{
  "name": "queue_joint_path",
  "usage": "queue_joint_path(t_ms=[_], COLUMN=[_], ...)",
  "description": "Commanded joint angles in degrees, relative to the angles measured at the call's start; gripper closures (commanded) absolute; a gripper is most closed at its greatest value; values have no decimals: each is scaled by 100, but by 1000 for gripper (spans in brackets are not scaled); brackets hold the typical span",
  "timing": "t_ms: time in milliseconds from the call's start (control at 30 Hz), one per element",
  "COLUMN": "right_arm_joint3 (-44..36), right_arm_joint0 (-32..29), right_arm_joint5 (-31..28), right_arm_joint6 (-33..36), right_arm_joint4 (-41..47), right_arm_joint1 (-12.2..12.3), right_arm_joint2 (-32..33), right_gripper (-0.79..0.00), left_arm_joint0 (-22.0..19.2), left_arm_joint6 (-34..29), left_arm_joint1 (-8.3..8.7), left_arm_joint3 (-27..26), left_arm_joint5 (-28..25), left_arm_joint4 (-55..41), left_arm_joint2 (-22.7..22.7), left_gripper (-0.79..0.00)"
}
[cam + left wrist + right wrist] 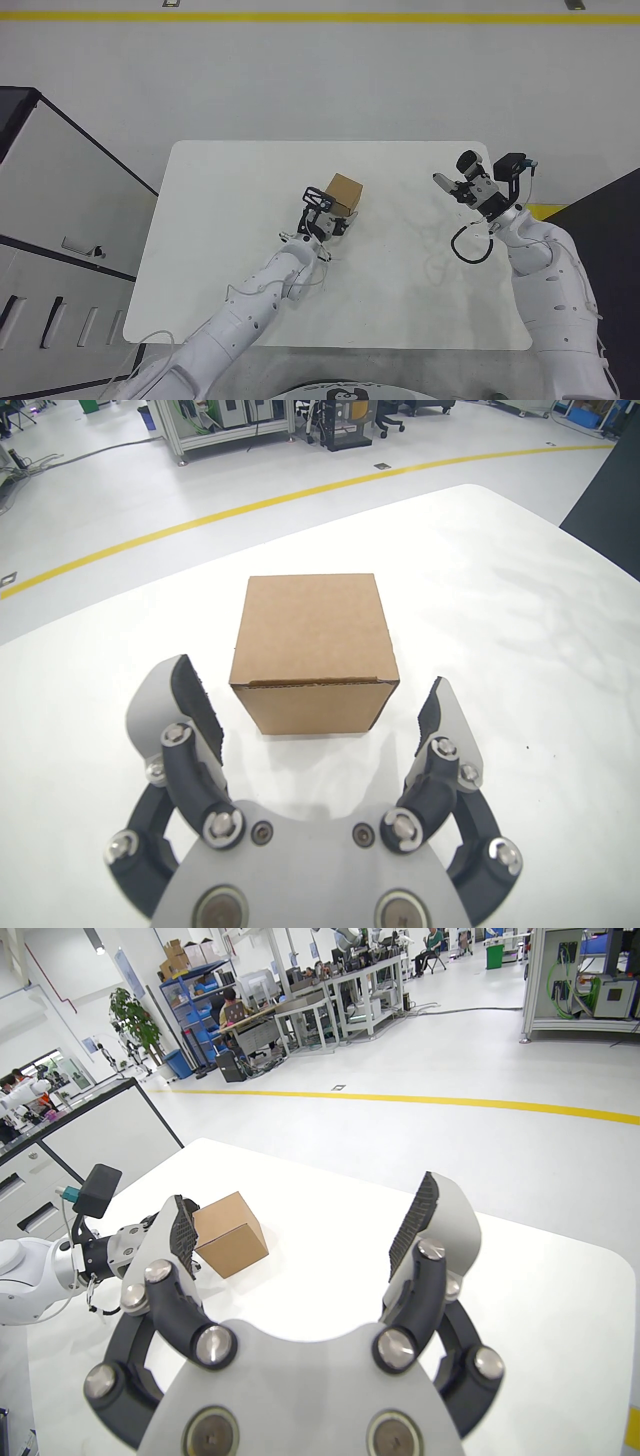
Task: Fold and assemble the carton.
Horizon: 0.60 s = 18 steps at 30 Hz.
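1. Mid-table in the top view, the carton (344,193) sits closed: plain brown, near-cubic with no clear long axis, skewed to the edges of the table (240,250). The left gripper (330,207) is just beside it, the right gripper (455,180) well apart.
2. Left wrist view: the carton's tucked seam edge faces the pincer, which is spread wider than the carton and holds nothing.
3. Right wrist view: jaws wide apart, empty, and a carton corner points this way.
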Motion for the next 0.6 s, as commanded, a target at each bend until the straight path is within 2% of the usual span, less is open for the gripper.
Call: queue_joint_path(t_ms=[0, 567], right_arm_joint3=[0, 0], right_arm_joint0=[0, 0], right_arm_joint5=[0, 0], right_arm_joint6=[0, 0], right_arm_joint4=[0, 0], right_arm_joint1=[0, 0], right_arm_joint2=[0, 0], right_gripper=[-785, -785], left_arm_joint0=[-47, -208], left_arm_joint6=[82, 913], left_arm_joint1=[-32, -219], left_arm_joint3=[139, 836], left_arm_joint5=[-38, -551], left_arm_joint4=[-26, -322], left_arm_joint2=[10, -17], left_gripper=[-785, -785])
